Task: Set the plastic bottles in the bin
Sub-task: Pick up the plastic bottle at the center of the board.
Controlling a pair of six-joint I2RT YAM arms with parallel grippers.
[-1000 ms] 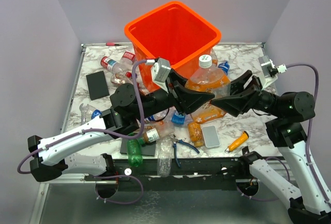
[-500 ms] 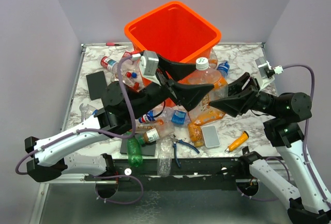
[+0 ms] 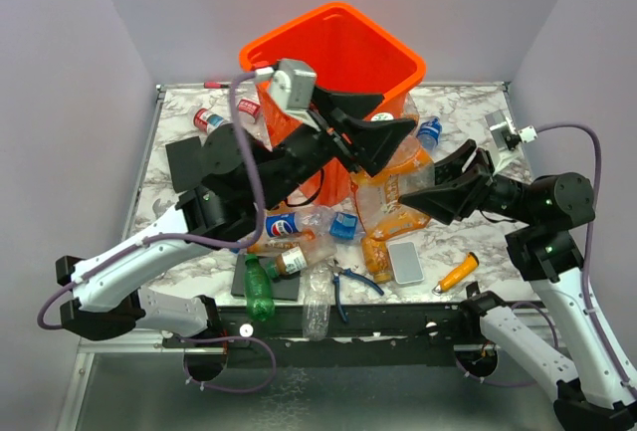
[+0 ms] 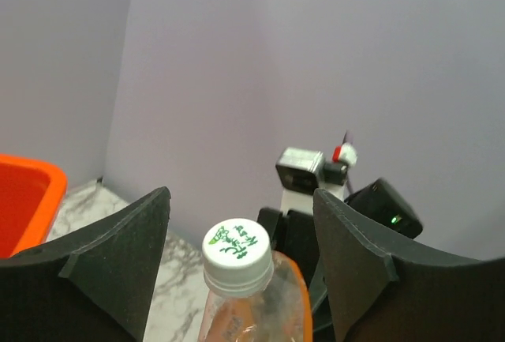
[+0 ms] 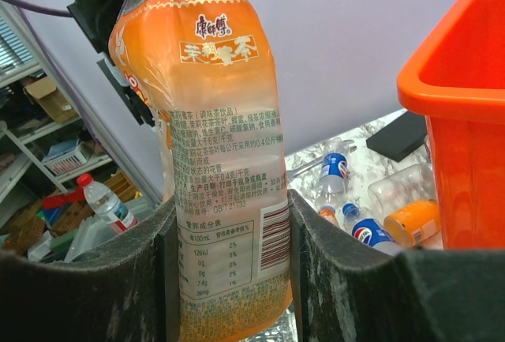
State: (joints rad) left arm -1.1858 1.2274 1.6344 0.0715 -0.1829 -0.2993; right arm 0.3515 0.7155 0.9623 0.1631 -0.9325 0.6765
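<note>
My right gripper (image 3: pixel 418 180) is shut on a clear bottle with an orange label (image 3: pixel 390 184), held off the table in front of the orange bin (image 3: pixel 299 28). In the right wrist view its fingers (image 5: pixel 229 208) press both sides of the label (image 5: pixel 213 105). My left gripper (image 3: pixel 396 112) hovers open over the bottle's top, by the bin's front wall. In the left wrist view the white cap (image 4: pixel 237 253) sits between the open jaws (image 4: pixel 241 200) with a gap on each side. More plastic bottles lie on the table: a blue-labelled one (image 3: pixel 284 222), a green one (image 3: pixel 259 292), an orange one (image 3: pixel 376 252).
Blue-handled pliers (image 3: pixel 353 284) and an orange marker-like tool (image 3: pixel 456 274) lie near the front edge. A grey flat block (image 3: pixel 405 262) sits beside the orange bottle, and a black pad (image 3: pixel 186 162) lies at the left. The bin's orange wall (image 5: pixel 465 121) stands close behind the held bottle.
The left gripper opened off the orange-labelled bottle and rose toward the bin's front wall. The right gripper closed on the bottle and keeps holding it, slightly lower.
</note>
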